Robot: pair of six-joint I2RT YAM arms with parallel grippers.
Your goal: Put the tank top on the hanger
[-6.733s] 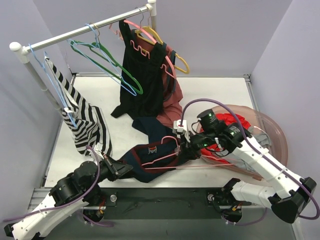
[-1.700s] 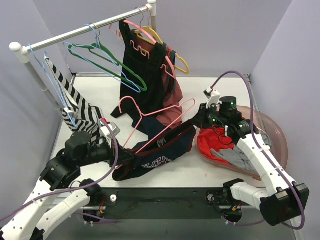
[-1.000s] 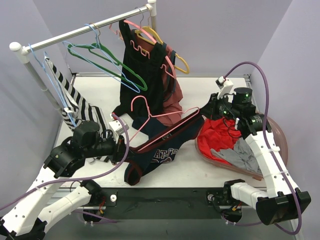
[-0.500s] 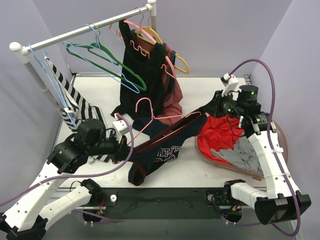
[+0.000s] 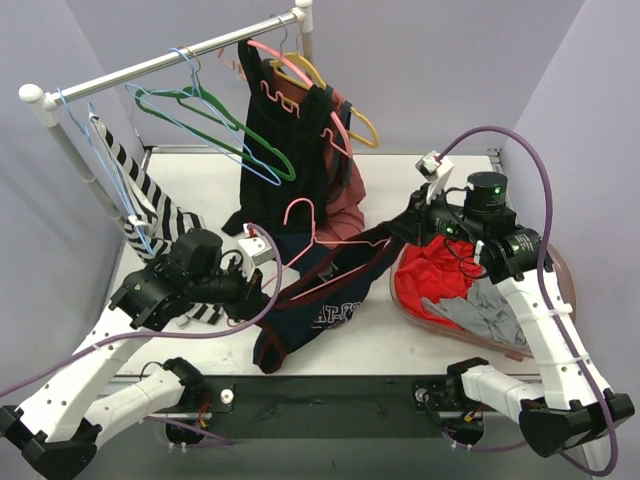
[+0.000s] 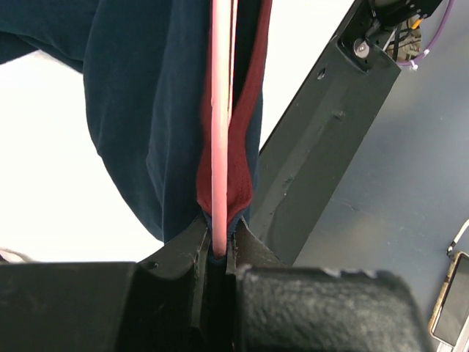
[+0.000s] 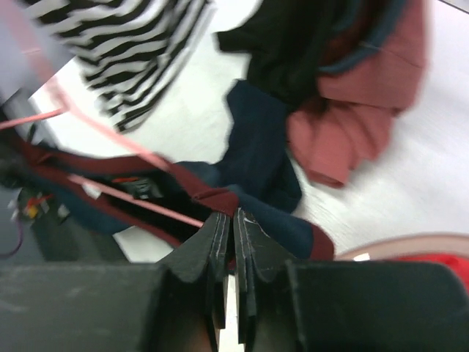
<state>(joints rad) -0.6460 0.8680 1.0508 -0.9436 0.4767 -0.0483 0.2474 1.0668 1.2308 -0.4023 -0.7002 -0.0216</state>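
The navy tank top [image 5: 330, 305] hangs in the air above the white table [image 5: 200, 190], stretched between my two grippers, with its white lettering facing up and its lower end drooping toward the table's near edge. The pink hanger [image 5: 345, 238] runs along its dark red trim, hook sticking up in front of the black dress [image 5: 280, 150]. My left gripper [image 5: 262, 287] is clamped on the hanger's bar and the trim folded around it. My right gripper [image 5: 402, 228] is pinched tight on the red-trimmed fabric at the far end. Below my right arm sits a pink basin [image 5: 505, 345] holding red and grey cloth, and a striped garment [image 5: 150, 215] hangs from the rail [image 5: 150, 68] on the left
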